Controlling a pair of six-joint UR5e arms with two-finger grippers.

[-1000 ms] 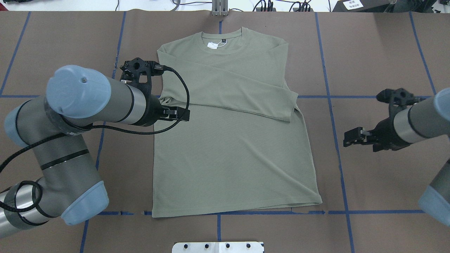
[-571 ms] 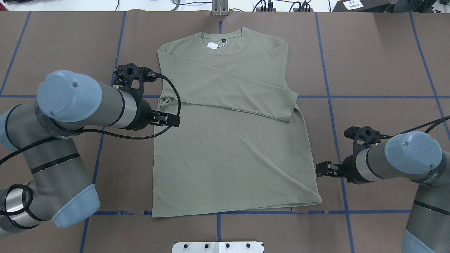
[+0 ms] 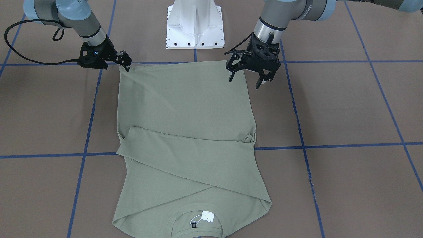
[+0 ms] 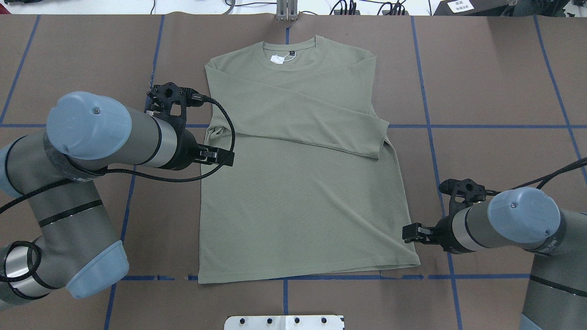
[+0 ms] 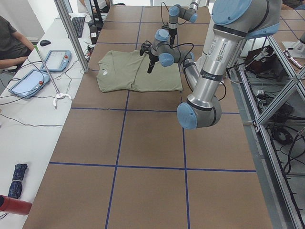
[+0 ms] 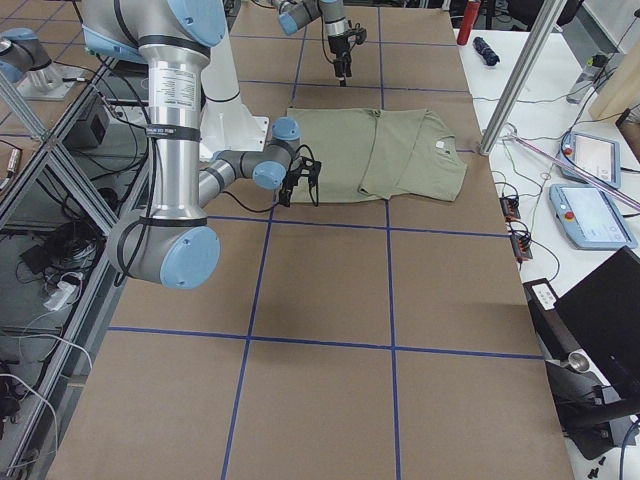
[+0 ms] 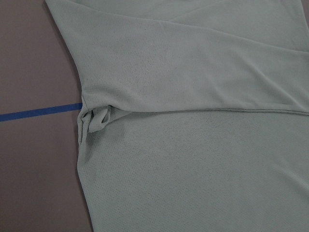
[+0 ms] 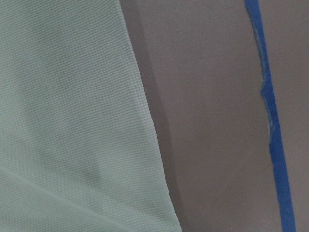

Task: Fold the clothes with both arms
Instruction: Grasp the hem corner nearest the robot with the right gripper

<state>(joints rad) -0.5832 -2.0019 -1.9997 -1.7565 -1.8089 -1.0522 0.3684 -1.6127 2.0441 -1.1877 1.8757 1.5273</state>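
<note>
The olive-green shirt [image 4: 298, 206] lies flat on the brown table, collar and white hang tag [image 4: 277, 58] at the far side, both sleeves folded across the chest. My left gripper [image 3: 244, 84] hangs open above the shirt's left edge, near the bunched sleeve fold [image 7: 94, 118]; in the overhead view this gripper [image 4: 227, 158] is at mid-height of the shirt. My right gripper [image 4: 406, 233] sits low at the shirt's right edge, a little above the hem corner, and looks open with nothing held [image 3: 127, 64]. The right wrist view shows only the shirt's edge [image 8: 63, 121] and bare table.
Blue tape lines [image 4: 431, 126] grid the table. The white pedestal [image 3: 195, 26] stands at the robot's side of the hem. In the exterior left view a side bench holds tablets [image 5: 28, 81], with a person's arm [image 5: 12, 45] beside it and a metal pole [image 5: 71, 33].
My right arm has swung from well right of the shirt in toward its lower right edge near the hem. The left gripper has drawn back a little to the left.
</note>
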